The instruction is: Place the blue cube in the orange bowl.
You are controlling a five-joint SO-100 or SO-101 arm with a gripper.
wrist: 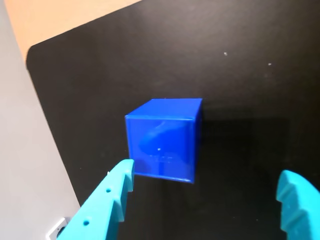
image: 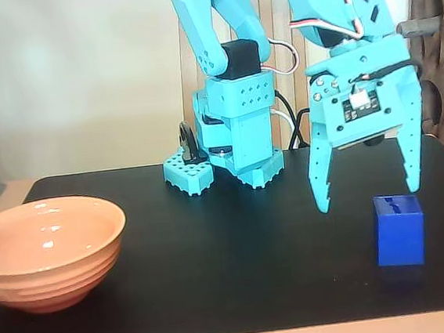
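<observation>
Bowl [image: 49, 250]: on the table [image: 239, 267], far left in the fixed view
Cube [image: 399, 230]: on the table, far right, well apart from the bowl
Gripper [image: 369, 196]: above the table, just left of and seemingly behind the cube
Arm base [image: 230, 166]: at the table's back edge, between bowl and cube

The turquoise arm reaches down from its base [image: 225, 162], wrist bent so the gripper [image: 368, 192] points downward with fingers spread wide. Its fingertips hang just above the blue cube [image: 399, 230], touching nothing; in the wrist view the cube [wrist: 162, 140] lies ahead of both fingers [wrist: 112, 195].
</observation>
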